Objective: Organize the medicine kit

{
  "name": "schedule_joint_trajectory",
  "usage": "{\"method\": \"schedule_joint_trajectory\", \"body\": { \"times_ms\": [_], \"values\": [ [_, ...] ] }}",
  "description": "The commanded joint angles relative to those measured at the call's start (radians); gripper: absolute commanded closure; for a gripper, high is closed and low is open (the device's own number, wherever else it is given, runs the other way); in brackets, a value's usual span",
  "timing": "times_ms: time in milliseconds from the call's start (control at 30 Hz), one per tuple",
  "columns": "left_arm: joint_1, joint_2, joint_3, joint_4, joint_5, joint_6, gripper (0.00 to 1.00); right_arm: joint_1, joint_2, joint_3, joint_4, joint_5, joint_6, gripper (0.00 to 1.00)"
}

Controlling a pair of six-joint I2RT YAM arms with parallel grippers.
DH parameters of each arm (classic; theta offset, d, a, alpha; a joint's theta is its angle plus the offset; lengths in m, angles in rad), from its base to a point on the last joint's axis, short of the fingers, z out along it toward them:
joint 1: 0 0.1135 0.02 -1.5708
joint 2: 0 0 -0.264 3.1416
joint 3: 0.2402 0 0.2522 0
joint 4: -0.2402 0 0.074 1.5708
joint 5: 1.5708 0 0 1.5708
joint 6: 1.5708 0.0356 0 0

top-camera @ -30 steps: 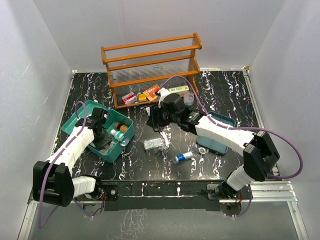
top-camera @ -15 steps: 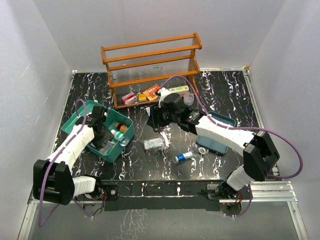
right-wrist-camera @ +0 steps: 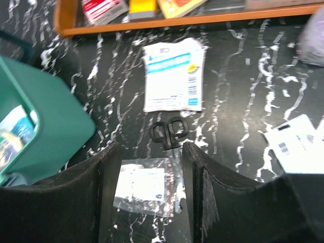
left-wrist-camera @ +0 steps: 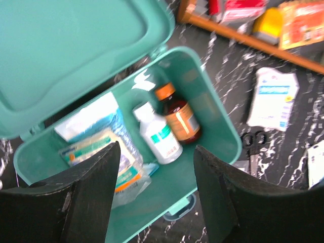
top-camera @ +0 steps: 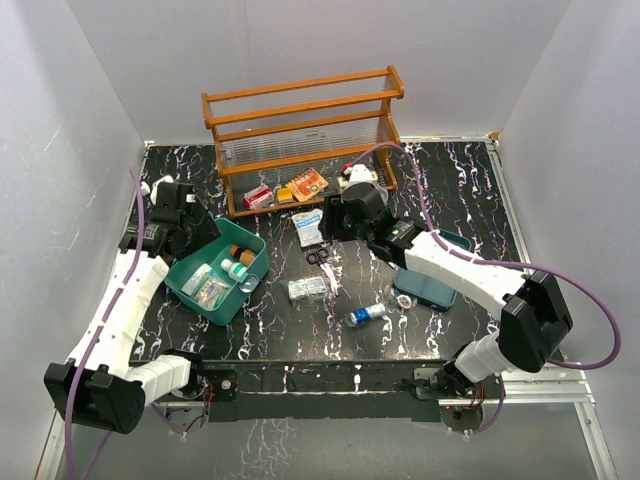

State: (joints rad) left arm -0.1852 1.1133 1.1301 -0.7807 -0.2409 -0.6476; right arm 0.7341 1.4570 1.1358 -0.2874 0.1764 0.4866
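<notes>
Overhead and wrist close-ups, medicine kit (left-wrist-camera: 76, 50) shared

Black marbled tbl (top-camera: 460, 190): the open teal medicine kit (left-wrist-camera: 223, 129) sits right under the L gripper (left-wrist-camera: 156, 148) jaws. Betw. the R gripper (right-wrist-camera: 149, 146) jaws lies a clear sachet (right-wrist-camera: 144, 186), w/ black scissors (right-wrist-camera: 169, 132) just ahead of their tips, a white pkt (right-wrist-camera: 173, 75) further ahead and the wooden rack (right-wrist-camera: 177, 20) beyond. A blue-grey tray (top-camera: 420, 292) & blue-capped bottle (top-camera: 367, 313) lie well behind those jaws.
</notes>
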Motion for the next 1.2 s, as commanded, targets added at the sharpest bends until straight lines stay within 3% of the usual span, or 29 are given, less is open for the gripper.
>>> {"method": "schedule_joint_trajectory", "body": {
  "times_ms": [0,200,433,767,1167],
  "values": [
    [0.003,-0.083,0.103,0.118,0.032,0.209,0.41,-0.049,-0.043,-0.004,-0.044,0.106,0.058,0.51],
    [0.003,-0.163,0.109,0.262,0.123,0.299,0.37,-0.072,-0.031,-0.025,-0.091,0.043,0.016,0.47],
    [0.003,-0.243,0.066,0.404,0.184,0.319,0.34,-0.067,0.021,-0.049,-0.085,-0.15,-0.027,0.46],
    [0.003,-0.251,0.049,0.425,0.259,0.271,0.34,0.011,0.179,-0.034,-0.1,-0.203,0.098,0.47],
    [0.004,-0.26,0.017,0.379,0.3,0.234,0.33,0.107,0.372,0.089,-0.203,-0.191,0.079,0.48]
  ]
}}
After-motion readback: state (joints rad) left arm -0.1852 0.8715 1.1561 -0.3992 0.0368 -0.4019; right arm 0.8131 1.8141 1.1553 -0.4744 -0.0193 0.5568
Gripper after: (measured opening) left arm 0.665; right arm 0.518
